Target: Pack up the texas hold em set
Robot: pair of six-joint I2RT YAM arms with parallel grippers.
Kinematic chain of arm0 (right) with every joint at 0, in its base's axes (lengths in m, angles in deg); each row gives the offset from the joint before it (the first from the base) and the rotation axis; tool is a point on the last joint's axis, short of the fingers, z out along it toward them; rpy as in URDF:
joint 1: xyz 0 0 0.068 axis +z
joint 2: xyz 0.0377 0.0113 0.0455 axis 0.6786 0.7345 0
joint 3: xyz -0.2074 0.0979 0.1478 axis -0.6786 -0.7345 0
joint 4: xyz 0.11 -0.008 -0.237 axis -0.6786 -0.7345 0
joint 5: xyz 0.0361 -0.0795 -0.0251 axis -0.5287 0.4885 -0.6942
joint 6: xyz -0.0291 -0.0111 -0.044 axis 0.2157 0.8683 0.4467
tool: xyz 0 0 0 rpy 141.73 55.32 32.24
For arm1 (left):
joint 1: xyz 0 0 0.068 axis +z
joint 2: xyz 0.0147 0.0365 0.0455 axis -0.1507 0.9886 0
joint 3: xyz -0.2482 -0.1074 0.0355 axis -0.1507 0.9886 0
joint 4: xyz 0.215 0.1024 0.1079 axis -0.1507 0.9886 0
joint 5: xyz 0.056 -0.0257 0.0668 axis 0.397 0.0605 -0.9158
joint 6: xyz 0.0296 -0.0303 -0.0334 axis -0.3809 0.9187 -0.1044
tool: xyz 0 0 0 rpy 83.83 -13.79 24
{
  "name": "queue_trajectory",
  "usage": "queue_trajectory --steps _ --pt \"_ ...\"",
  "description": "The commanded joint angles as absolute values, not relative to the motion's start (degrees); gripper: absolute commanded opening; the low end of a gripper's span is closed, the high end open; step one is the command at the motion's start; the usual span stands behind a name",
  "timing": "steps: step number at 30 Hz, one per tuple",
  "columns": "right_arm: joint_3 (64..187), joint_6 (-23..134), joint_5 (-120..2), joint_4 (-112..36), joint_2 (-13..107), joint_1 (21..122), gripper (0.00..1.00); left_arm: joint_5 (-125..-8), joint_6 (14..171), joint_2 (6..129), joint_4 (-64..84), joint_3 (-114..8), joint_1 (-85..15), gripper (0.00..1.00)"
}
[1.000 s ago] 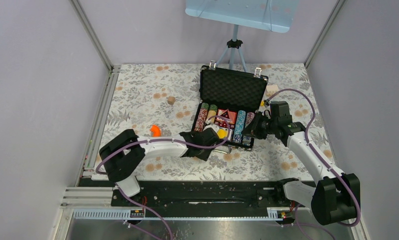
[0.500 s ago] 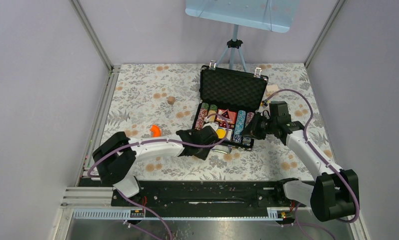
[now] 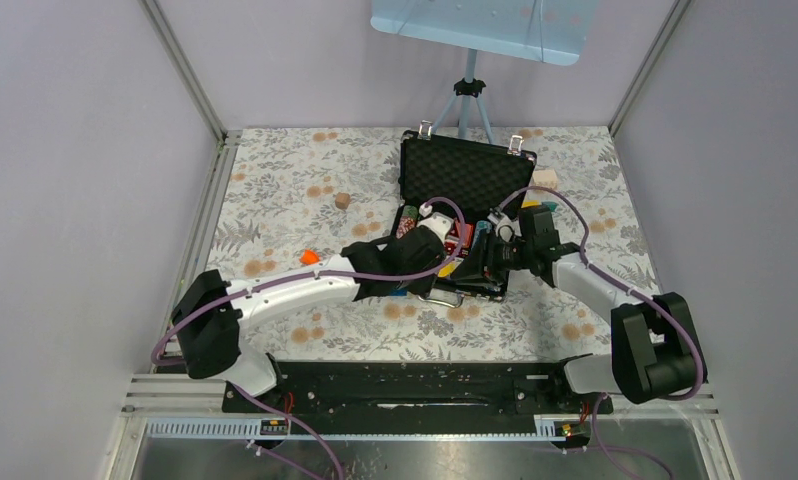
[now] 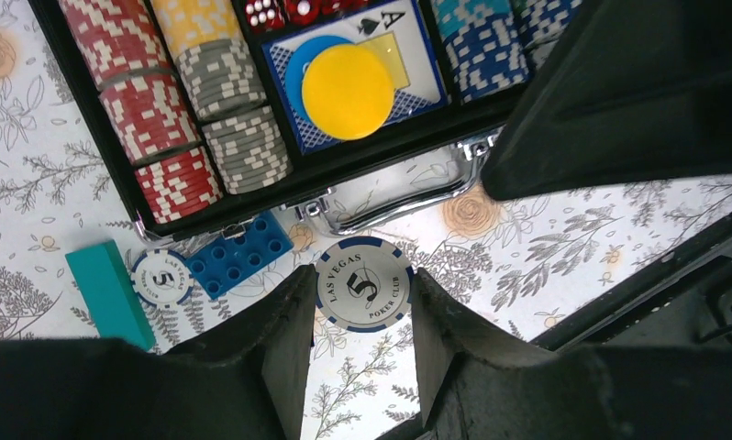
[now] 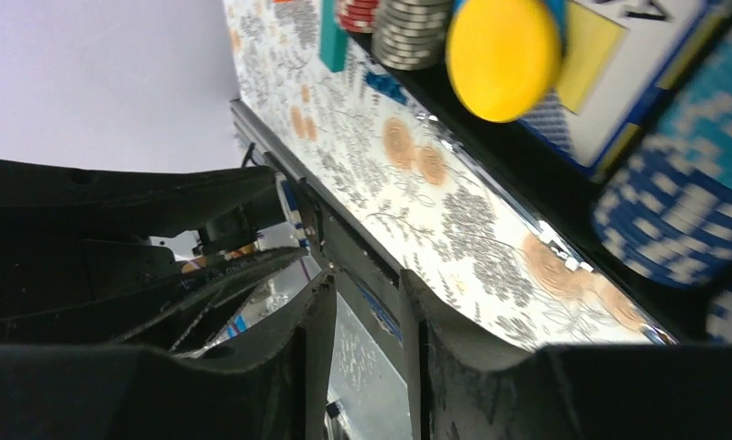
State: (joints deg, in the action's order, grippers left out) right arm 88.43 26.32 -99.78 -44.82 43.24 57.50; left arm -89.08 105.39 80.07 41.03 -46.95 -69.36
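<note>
chip (image 4: 161, 278) beside brick (image 4: 238, 257), before briefcase (image 4: 344, 165)

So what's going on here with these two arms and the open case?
Two robot arms are packing a poker set into the open black textured briefcase. The left gripper is closed on a white and blue round poker chip near the case's front edge. The right gripper is by the case's right side, jaws apart, holding nothing. A second matching chip lies on the table beside a blue toy brick.
</note>
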Motion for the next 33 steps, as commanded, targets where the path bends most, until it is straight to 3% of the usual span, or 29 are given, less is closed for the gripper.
queue_trajectory --steps 1,10,33 --pt "87.77 20.72 -105.56 -32.05 44.00 60.41 0.39 -89.08 104.32 77.98 41.13 -50.15 -69.80 0.37" --pt "84.13 9.01 -107.10 -13.15 46.01 62.64 0.39 -88.77 104.18 76.96 41.11 -50.53 -70.38 0.36" --pt "85.73 9.62 -111.39 -11.93 49.41 65.40 0.39 -88.21 103.36 76.90 40.51 -52.51 -71.17 0.36"
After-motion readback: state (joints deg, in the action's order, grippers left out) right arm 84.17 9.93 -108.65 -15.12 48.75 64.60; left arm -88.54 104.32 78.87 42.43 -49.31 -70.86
